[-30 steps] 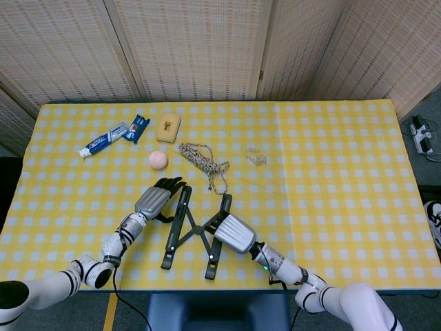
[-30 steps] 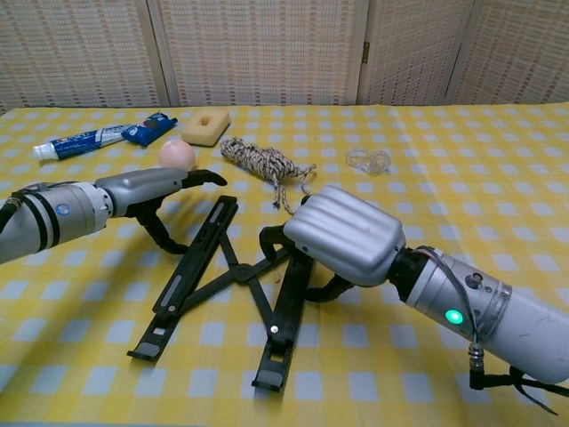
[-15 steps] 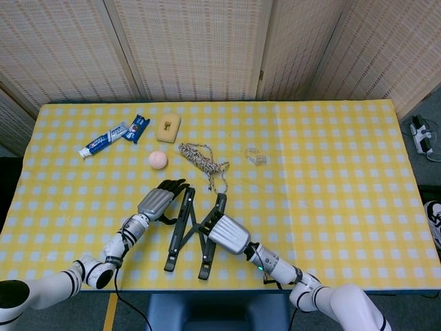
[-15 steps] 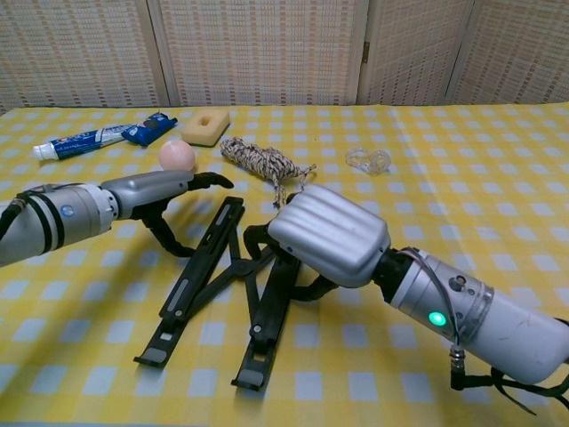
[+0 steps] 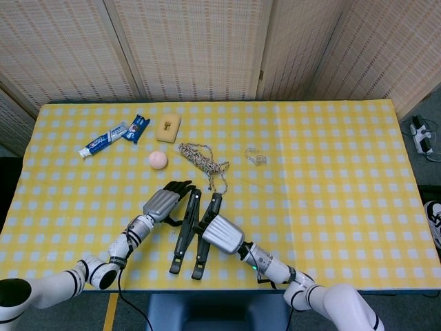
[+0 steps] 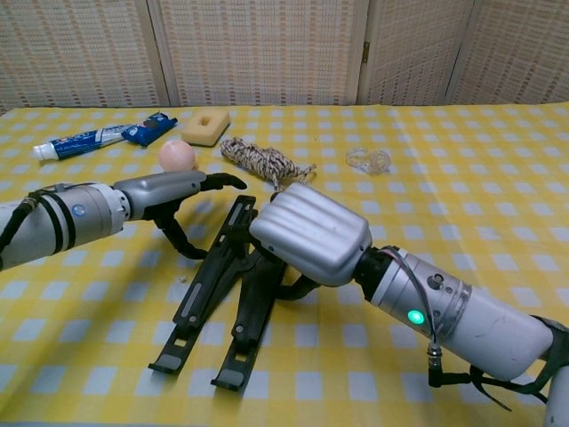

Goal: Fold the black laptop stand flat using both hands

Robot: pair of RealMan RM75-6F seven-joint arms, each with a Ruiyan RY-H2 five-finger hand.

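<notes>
The black laptop stand (image 5: 185, 233) lies near the table's front edge, its two rails (image 6: 206, 289) nearly parallel and close together, with the crossed links between them drawn in. My left hand (image 5: 164, 203) lies along the left rail's far end with its fingers (image 6: 222, 181) stretched out over the rail tip and the thumb hanging below. My right hand (image 5: 222, 234) covers the right rail from the right, and its dark fingers (image 6: 293, 286) curl down around that rail. The right rail's far end is hidden under this hand.
Behind the stand lie a coil of rope (image 5: 203, 158), a pink ball (image 5: 158, 159), a yellow sponge block (image 5: 168, 127), a toothpaste tube (image 5: 103, 140), a blue packet (image 5: 138, 127) and a clear plastic piece (image 5: 255, 156). The table edge (image 5: 227, 288) runs just in front of the stand.
My right hand has pushed the right rail leftward, and the stand's spread X shape has closed into two nearly parallel rails. My left hand has shifted slightly right with the left rail.
</notes>
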